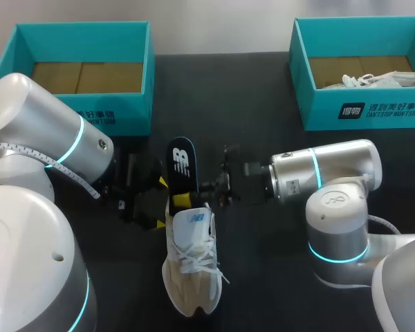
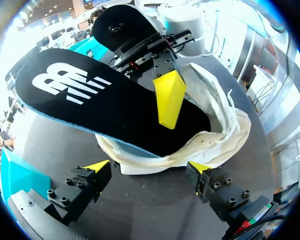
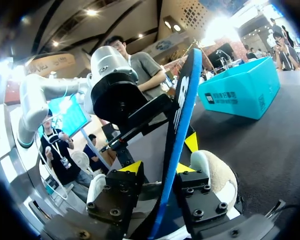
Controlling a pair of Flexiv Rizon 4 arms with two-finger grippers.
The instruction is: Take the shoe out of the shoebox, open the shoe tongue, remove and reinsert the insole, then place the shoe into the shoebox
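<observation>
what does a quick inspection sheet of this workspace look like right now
surface: dark table, shoe standing on it.
job's things: white shoe out of its box; black insole half out, tilted up from the heel; left shoebox holds nothing but its cardboard floor.
clutter: another white shoe in the right shoebox.
grippers: right gripper part open around the insole; left gripper open, fingers either side of the heel.
cables: pale cable along the left arm.
surroundings: busy hall, people close by.

Two shoeboxes [image 1: 83,26]; two shoes [image 1: 191,277]; one insole [image 1: 182,162]; two tools: left tool [image 2: 149,167], right tool [image 3: 160,167].
</observation>
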